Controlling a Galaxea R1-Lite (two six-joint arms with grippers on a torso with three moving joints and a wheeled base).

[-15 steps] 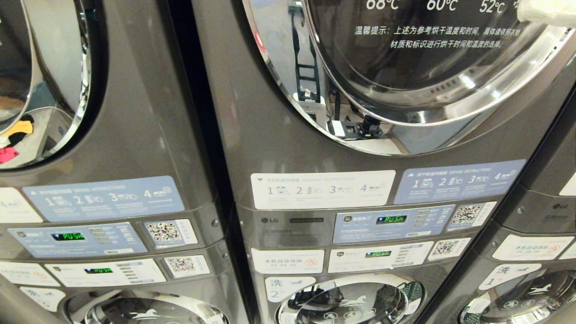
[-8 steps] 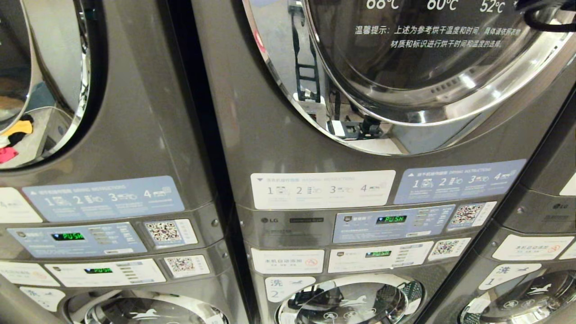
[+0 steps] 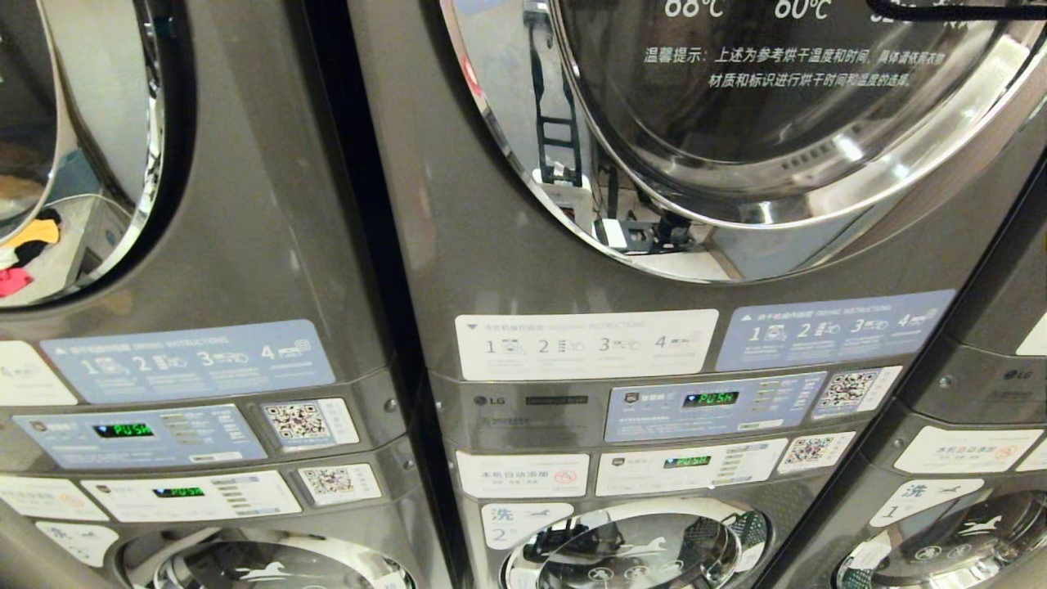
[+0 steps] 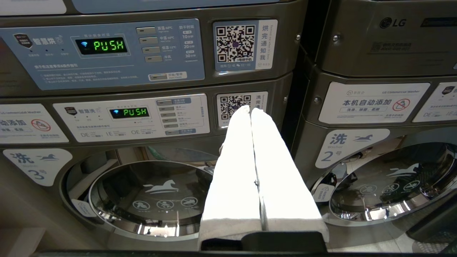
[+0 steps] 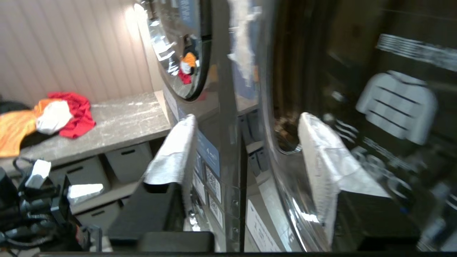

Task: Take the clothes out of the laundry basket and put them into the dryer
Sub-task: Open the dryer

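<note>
**Right pincer spread beside the dryer door, nothing held**

My right gripper point(image 5: 246, 150) stands with its two white-padded fingers point(image 5: 176, 153) well apart and nothing between them. Only the right wrist view shows this; the head view catches just a black cable point(image 3: 941, 12) at its upper right edge. Through the gap between the fingers I see the dark grey front of the dryer point(image 5: 228, 107), with its chrome-rimmed glass door point(image 5: 375, 107) on one side, printed with a white garment symbol.

The head view gives the same dryer point(image 3: 507, 245) from the front: large round door with white Chinese text and temperatures, instruction labels below, a green display.

Beyond, the right wrist view shows a grey counter point(image 5: 117, 121) with red, orange and white garments point(image 5: 53, 114) lying on it.

My left gripper point(image 4: 250, 110) is seen in both wrist views, its white fingers pressed together, pointing at the lower washers point(image 4: 153, 189).

The laundry basket appears in no view
</note>
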